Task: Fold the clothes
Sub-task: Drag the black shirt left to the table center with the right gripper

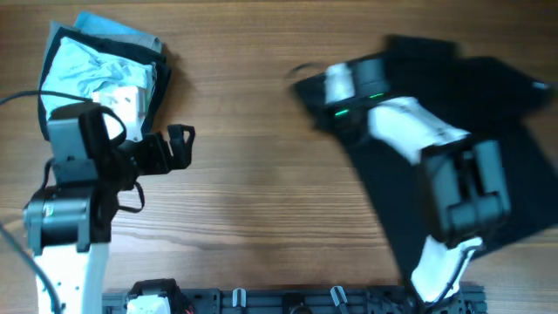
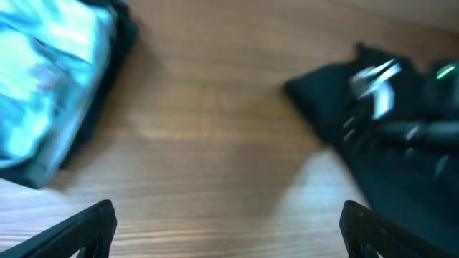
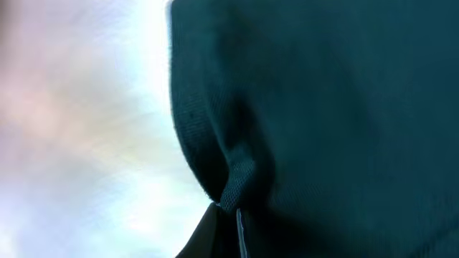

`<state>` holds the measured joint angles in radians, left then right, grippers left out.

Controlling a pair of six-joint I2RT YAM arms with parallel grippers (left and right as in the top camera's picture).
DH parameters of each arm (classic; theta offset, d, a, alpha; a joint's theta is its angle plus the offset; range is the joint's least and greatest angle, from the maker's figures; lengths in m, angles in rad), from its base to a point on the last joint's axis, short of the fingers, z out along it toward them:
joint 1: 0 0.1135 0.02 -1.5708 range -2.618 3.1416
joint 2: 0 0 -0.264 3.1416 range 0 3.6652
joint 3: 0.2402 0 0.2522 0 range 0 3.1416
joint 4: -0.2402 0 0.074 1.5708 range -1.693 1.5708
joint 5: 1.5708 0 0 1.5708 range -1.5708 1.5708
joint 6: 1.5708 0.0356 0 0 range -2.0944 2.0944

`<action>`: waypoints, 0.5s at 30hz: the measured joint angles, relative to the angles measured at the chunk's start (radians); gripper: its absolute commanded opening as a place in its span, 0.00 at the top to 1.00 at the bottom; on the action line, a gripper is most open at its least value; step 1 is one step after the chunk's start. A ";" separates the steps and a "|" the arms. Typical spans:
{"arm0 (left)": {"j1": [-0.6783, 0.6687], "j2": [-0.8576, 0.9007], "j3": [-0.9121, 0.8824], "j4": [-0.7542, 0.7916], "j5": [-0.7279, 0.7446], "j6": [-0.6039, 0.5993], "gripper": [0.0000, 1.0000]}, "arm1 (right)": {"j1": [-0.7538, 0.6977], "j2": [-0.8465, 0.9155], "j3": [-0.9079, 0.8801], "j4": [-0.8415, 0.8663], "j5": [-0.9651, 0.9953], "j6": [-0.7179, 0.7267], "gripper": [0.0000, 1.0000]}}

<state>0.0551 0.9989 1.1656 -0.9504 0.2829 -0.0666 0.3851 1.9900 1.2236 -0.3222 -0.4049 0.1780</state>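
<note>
Black shirt (image 1: 510, 96): lies rumpled over the right half of the table (image 1: 261, 192), long axis roughly from near edge to far edge. The right jaws are pressed together on a fold of its left edge, the side toward the table's centre; the wrist view shows cloth bunched at the tips. The left jaws are spread and hold nothing, beside the folded stack (image 1: 100, 61) at the far left corner, well apart from the shirt. Judgement: the right arm (image 1: 410, 131) is nearer, and the pinched edge would likely be pulled toward the table's centre, dragging the shirt along.
</note>
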 measured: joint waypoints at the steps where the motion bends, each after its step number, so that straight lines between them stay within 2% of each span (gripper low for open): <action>1: 0.000 -0.016 0.012 0.000 -0.017 0.000 0.00 | 0.089 0.000 0.000 0.006 -0.002 -0.013 0.50; 2: 0.000 -0.029 0.021 0.001 -0.032 0.000 0.00 | 0.154 0.000 0.000 0.012 -0.003 -0.021 0.36; 3: 0.000 -0.045 0.031 0.001 -0.050 0.000 0.00 | 0.216 0.000 0.000 0.016 0.000 -0.027 0.33; 6: 0.000 -0.083 0.043 0.008 -0.081 0.000 0.00 | 0.420 -0.003 0.001 -0.004 0.059 -0.069 0.31; 8: 0.000 -0.115 0.047 0.010 -0.104 0.000 0.00 | 0.482 -0.014 0.002 -0.036 0.107 -0.076 0.31; 11: 0.000 -0.126 0.047 0.013 -0.116 0.000 0.00 | 0.486 -0.068 0.002 -0.077 0.167 -0.079 0.31; 15: 0.000 -0.120 0.047 0.015 -0.114 -0.006 0.00 | 0.385 -0.225 0.007 -0.124 0.209 -0.078 0.27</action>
<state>0.0551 0.8787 1.2129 -0.9356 0.1684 -0.0731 0.7700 1.7645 1.2308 -0.4461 -0.1963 0.0998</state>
